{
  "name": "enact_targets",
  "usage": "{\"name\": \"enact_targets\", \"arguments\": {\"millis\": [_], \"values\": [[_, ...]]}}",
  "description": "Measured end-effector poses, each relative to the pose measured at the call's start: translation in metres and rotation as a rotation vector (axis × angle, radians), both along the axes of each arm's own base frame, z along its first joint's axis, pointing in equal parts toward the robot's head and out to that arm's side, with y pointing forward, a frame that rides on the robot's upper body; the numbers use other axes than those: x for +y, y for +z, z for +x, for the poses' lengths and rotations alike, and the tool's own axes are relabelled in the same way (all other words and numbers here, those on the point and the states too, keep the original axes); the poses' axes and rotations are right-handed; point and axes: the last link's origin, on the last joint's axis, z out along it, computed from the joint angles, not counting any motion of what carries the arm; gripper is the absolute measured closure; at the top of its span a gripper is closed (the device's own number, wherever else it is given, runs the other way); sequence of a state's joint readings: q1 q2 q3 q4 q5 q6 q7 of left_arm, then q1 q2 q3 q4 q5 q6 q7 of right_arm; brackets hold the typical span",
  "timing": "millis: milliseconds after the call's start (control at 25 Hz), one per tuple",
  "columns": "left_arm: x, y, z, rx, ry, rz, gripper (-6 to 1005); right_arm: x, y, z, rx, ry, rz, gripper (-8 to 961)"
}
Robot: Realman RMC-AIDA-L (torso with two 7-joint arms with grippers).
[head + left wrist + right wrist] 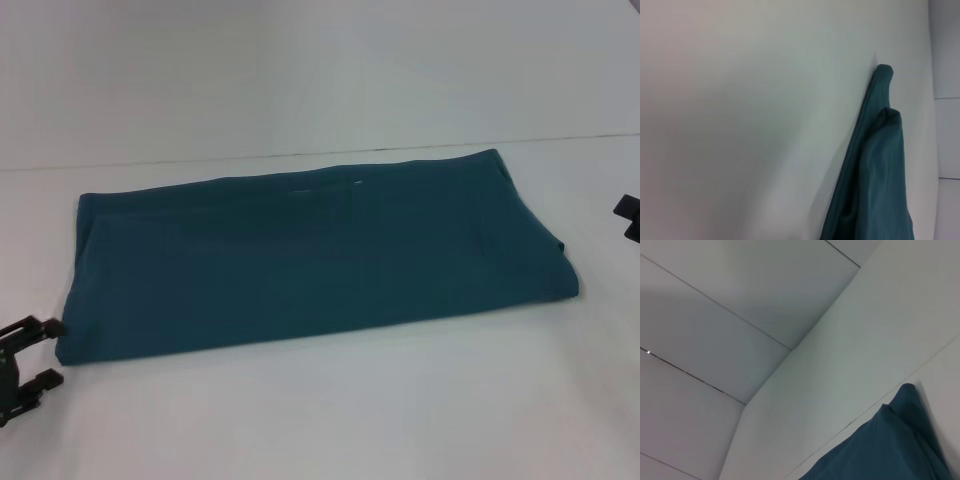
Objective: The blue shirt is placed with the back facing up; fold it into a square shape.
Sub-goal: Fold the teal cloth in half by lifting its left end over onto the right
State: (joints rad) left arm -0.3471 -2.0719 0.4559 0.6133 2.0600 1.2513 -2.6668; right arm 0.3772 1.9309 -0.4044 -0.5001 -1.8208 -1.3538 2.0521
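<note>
My left gripper (30,368) sat open and empty at the table's (330,420) 8 o'clock edge, just off the shirt's (310,260) near-left corner. My right gripper (628,216) showed only a sliver at 3 o'clock; its state could not be determined. The shirt lay centered as a long flat band, not yet square. Risk: pinching one layer only would drag the stack and undo the folds.

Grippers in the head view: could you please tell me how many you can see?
2: the left gripper beside the blue shirt's near left corner, and the right gripper, only partly visible, past its right end.
</note>
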Motion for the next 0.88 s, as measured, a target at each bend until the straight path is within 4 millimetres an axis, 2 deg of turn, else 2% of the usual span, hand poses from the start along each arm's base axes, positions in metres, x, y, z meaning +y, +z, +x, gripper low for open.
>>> {"name": "enact_targets", "arguments": {"millis": [440, 880], "values": [[0.007, -0.005, 0.000, -0.009, 0.037, 0.005, 278, 0.000, 0.000, 0.001, 0.002, -0.008, 0.005, 313], [0.036, -0.015, 0.021, -0.005, -0.015, -0.014, 278, -0.001, -0.002, 0.002, 0.007, -0.013, 0.008, 314]]}}
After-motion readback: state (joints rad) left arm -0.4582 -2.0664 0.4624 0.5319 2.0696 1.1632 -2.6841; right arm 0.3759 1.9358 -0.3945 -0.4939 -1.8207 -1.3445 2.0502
